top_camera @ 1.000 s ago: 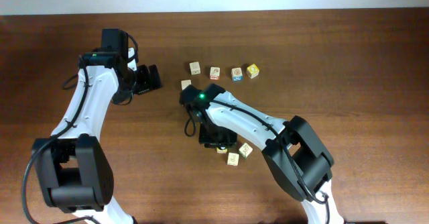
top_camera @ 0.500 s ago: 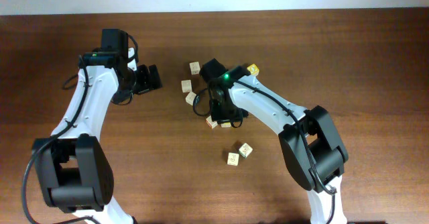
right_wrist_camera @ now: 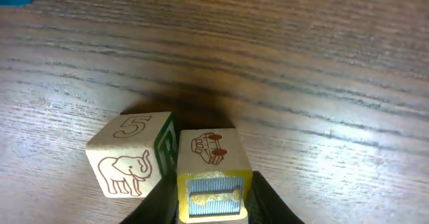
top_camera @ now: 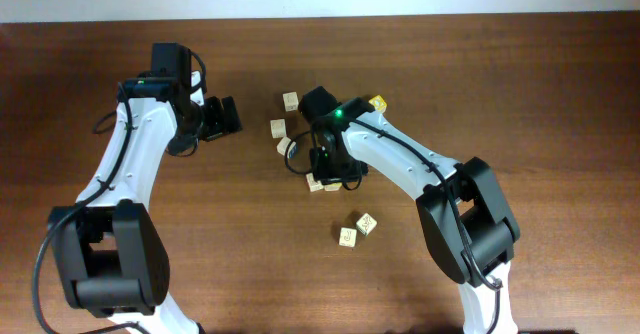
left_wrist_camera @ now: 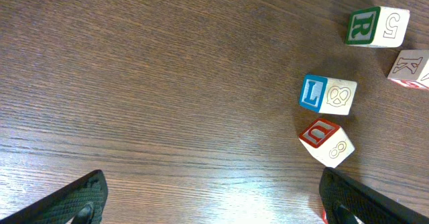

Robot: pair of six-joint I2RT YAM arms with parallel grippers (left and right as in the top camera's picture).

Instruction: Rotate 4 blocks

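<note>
Since a second ago the right gripper [top_camera: 328, 177] has travelled toward 12 o'clock, away from two blocks [top_camera: 367, 223] lying low on the table [top_camera: 540, 94], and now sits mid-table; the left gripper [top_camera: 222, 116] has kept its place. In the right wrist view the elephant block [right_wrist_camera: 131, 155] carries a "5" on top, an elephant outline in front and a green lettered side. The car block [right_wrist_camera: 213, 150], touching it at 3 o'clock, shows a small brown car. The left wrist view gives a green "R" block [left_wrist_camera: 377, 27] with a "5", a "K" block [left_wrist_camera: 409, 66], a blue "L" block [left_wrist_camera: 327, 94] with an "8", and a red "U" block [left_wrist_camera: 326, 141] with an "8". Eight blocks show overhead: three at 10 to 11 o'clock of the right gripper, two at its jaws, two at 5 o'clock, and a yellow one peeking out at 1 o'clock, where the right arm covers part of the upper row. The right jaws are closing on the car block; the left jaws stand wide apart over bare wood, gripping nothing.
</note>
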